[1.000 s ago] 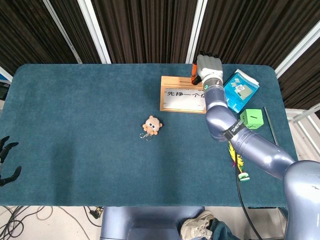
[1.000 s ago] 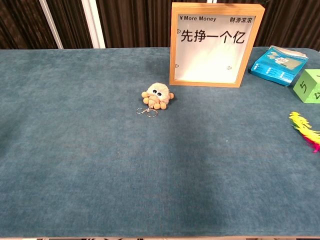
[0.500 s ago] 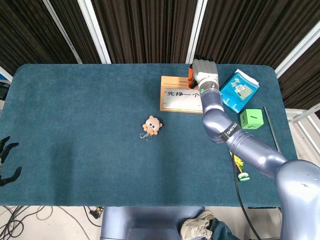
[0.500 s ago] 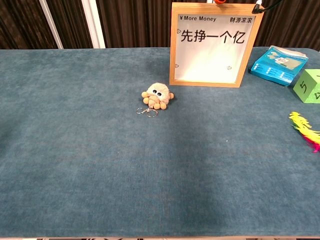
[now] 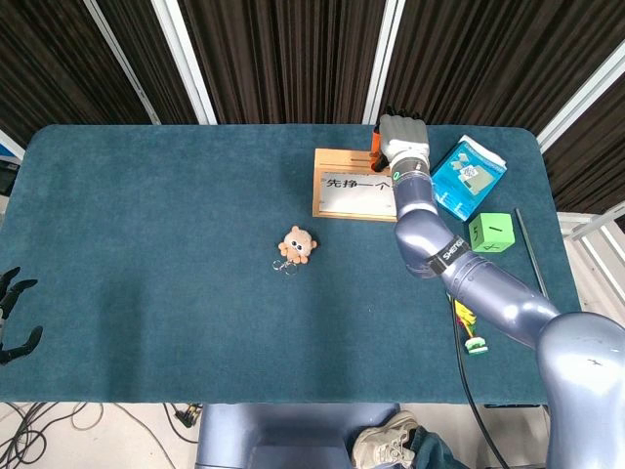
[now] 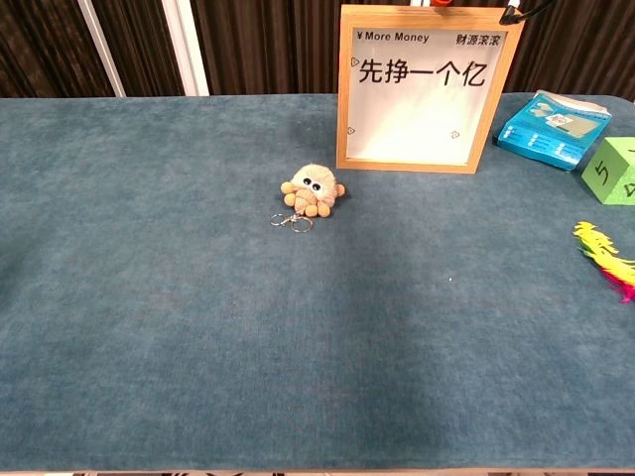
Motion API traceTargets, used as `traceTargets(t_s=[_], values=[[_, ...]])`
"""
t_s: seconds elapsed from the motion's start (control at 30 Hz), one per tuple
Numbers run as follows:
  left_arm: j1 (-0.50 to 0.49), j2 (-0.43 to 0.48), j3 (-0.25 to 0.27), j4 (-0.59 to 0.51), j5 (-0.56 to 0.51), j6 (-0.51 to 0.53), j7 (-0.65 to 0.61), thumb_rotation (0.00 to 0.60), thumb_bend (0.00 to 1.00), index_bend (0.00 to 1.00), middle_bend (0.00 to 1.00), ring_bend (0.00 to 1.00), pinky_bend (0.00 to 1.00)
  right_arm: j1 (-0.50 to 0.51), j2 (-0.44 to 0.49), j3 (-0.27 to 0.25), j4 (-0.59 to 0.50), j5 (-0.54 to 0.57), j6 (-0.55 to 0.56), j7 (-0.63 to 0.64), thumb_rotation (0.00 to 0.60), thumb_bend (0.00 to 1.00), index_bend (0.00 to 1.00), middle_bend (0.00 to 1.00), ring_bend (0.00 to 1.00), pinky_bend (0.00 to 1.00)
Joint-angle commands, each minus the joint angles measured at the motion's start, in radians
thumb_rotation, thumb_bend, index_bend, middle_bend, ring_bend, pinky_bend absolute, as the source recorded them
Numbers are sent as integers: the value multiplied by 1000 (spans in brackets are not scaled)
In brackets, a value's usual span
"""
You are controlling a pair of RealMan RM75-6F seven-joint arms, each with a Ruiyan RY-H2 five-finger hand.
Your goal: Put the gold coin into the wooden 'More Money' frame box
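The wooden 'More Money' frame box (image 5: 352,186) stands upright at the back of the table, its white front with black characters facing the chest view (image 6: 417,94). My right hand (image 5: 402,132) hovers over the box's top right edge, back of the hand up and fingers curled down out of sight. An orange bit (image 6: 440,3) shows just above the frame's top rim. No gold coin is visible in either view. My left hand (image 5: 12,318) hangs off the table's front left corner, fingers spread and empty.
A plush octopus keychain (image 5: 296,244) lies mid-table. Right of the frame are a blue box (image 5: 469,174), a green cube (image 5: 491,232), a thin black rod (image 5: 527,244) and a colourful feather toy (image 5: 461,313). The right forearm crosses the frame's right end.
The right hand shifted a little lower over the frame's top edge; an orange tip came into the chest view above the frame. The left hand stayed still.
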Motion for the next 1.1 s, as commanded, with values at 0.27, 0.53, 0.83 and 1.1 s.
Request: traceTargets(t_s=[0.27, 0.53, 0.83, 1.1], values=[[0, 0, 0, 0, -2, -1, 0, 600, 363, 187, 0, 0, 9, -2, -3, 10, 1, 14, 1, -25, 600, 530, 554, 28, 0, 0], [0, 0, 1, -1, -2, -1, -1, 600, 363, 187, 0, 0, 9, -7, 7, 18, -24, 19, 1, -37, 600, 531, 554, 24, 0, 0], [0, 0, 0, -1, -4, -2, -1, 600, 363, 187, 0, 0, 9, -11, 11, 24, -38, 8, 5, -30, 600, 531, 555, 21, 0, 0], [0, 1, 1, -2, -6, -5, -1, 600, 363, 187, 0, 0, 9, -14, 14, 27, -39, 7, 8, -26, 600, 531, 531, 20, 0, 0]])
